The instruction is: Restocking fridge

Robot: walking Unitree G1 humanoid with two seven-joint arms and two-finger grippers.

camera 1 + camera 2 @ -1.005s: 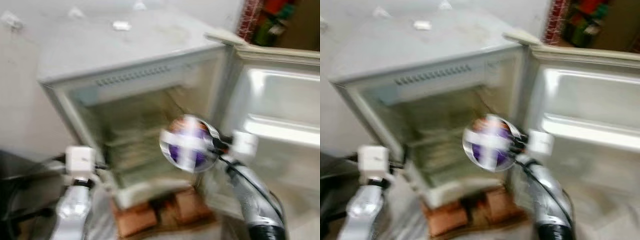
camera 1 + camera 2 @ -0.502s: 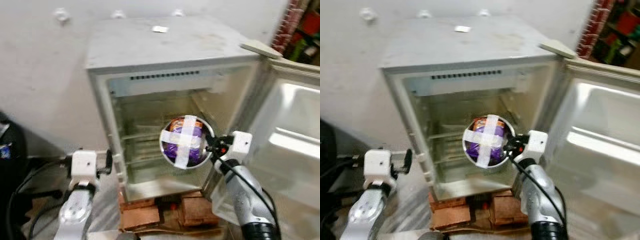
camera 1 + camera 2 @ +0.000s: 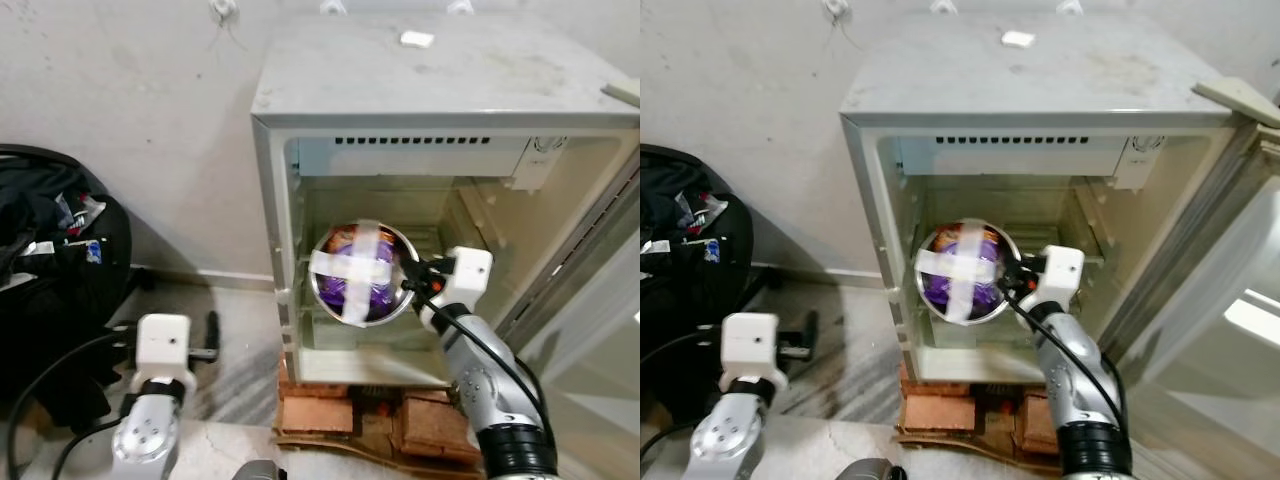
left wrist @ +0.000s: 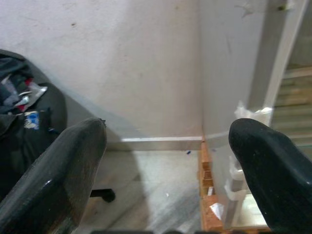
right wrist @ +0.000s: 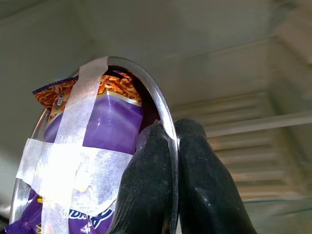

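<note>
Right hand (image 3: 408,284): pinching rim of round steel bowl (image 3: 360,273), taped over a purple packet.
Bowl position: at open white fridge (image 3: 440,110) mouth; shelf beyond, farther in.
Left hand (image 4: 165,161): wide, idle, left.

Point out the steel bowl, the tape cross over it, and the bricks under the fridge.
steel bowl (image 3: 403,262), left eye view, right rim.
tape cross (image 3: 356,280), left eye view, crossing point.
bricks (image 3: 318,414), left eye view, left brick's face.

The open fridge (image 3: 420,110) stands on bricks (image 3: 330,415) laid on the floor (image 3: 230,350).
</note>
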